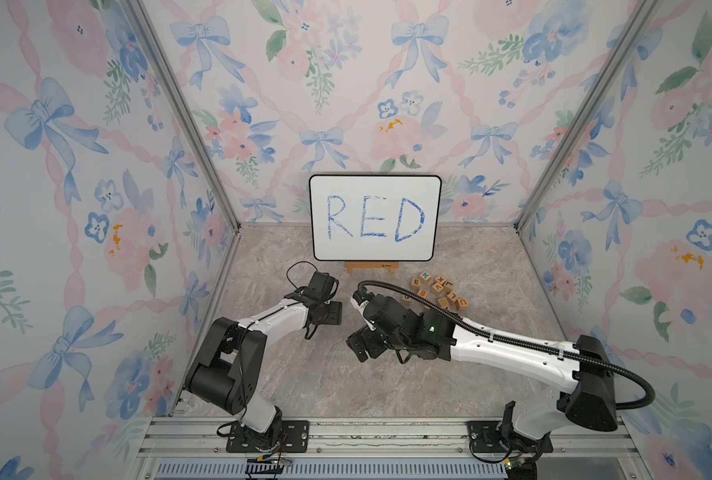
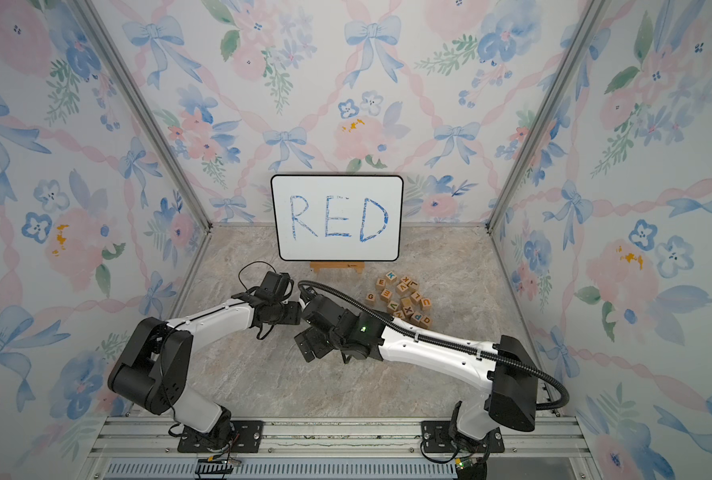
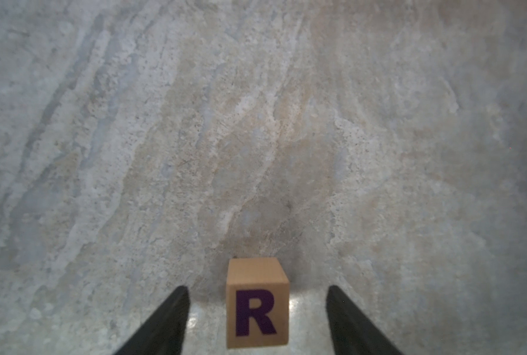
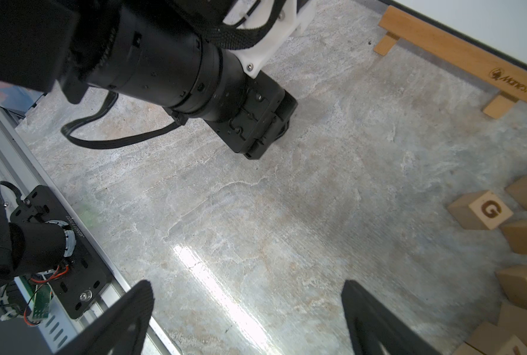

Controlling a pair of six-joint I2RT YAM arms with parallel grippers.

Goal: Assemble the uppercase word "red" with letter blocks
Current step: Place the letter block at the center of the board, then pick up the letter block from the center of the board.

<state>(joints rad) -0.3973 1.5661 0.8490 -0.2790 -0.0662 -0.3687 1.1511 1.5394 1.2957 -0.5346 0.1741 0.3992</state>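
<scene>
Top views: left gripper (image 1: 331, 312) points down at the table (image 1: 304, 374) in front of the white board (image 1: 375, 218), well apart from the pile of letter blocks (image 1: 437, 291). The R block is hidden under it here. E block (image 2: 381, 282) and D block (image 2: 426, 320) lie in the pile, so 2 of 3 letters are not yet placed. Right gripper (image 1: 360, 345) hangs just beside the left one; this angle does not show whether it holds anything.

Left wrist: R block (image 3: 257, 302) sits between the left fingers (image 3: 163, 322); they stand apart with a clear gap on each side and nothing clamped. The block looks set down on the table. It is a light-wood cube with a dark purple capital facing the camera; the other visible face is blank.

Right wrist: right fingers (image 4: 127, 319) are wide apart with only bare table between them; G block (image 4: 483, 212) at the pile's edge is near.

Judgement: 1 of 3 letters looks placed; E and D remain.
</scene>
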